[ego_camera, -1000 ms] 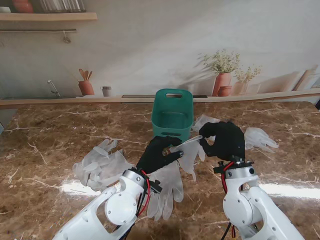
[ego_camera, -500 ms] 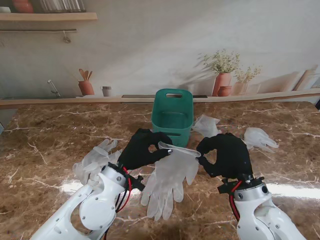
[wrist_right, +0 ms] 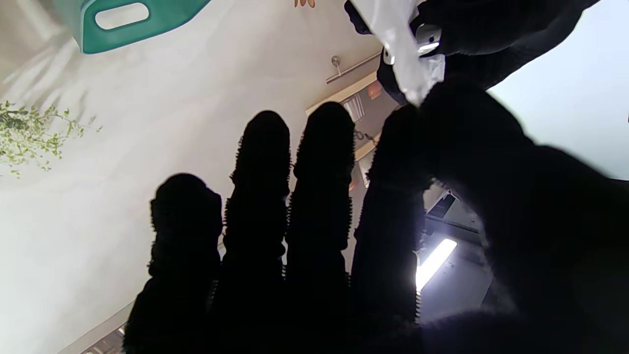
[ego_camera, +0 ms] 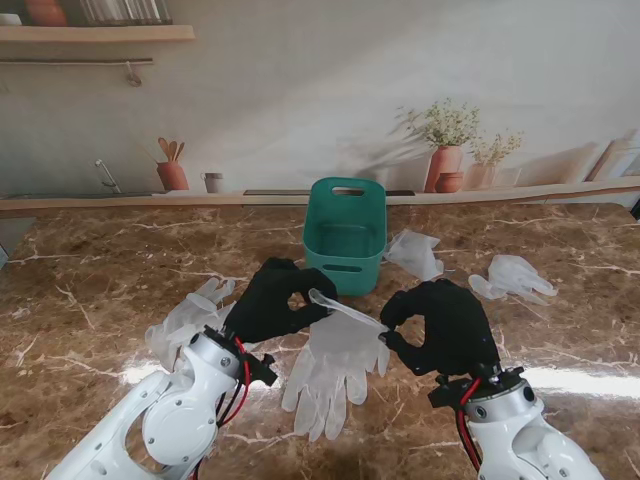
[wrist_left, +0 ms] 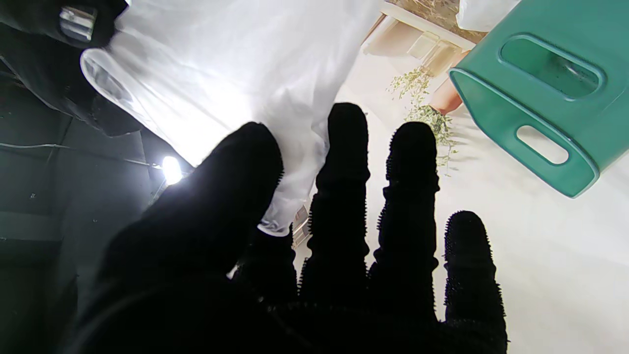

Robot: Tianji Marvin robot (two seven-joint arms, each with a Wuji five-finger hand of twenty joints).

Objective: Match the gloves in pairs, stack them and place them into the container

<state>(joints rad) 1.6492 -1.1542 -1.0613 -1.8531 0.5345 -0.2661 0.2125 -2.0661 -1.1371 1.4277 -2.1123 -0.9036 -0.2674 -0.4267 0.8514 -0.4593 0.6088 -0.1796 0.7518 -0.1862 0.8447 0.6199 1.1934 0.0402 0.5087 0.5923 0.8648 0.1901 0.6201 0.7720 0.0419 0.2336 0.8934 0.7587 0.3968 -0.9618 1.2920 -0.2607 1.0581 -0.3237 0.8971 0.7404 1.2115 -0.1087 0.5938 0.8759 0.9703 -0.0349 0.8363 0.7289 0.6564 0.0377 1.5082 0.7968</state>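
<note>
The left hand [ego_camera: 275, 300] and right hand [ego_camera: 440, 325] each pinch one end of a translucent glove's [ego_camera: 335, 350] cuff, stretching it over the desk [ego_camera: 90, 300] so it hangs flat for stacking, just nearer than the green container [ego_camera: 345, 235].

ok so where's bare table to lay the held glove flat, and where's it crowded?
Bare marble lies on the far left, between the left glove pile and the table's left edge, and on the near right beside the right hand. Crowded: the middle, where the flat glove lies under the held glove, and right of the green container, where two loose gloves lie.
</note>
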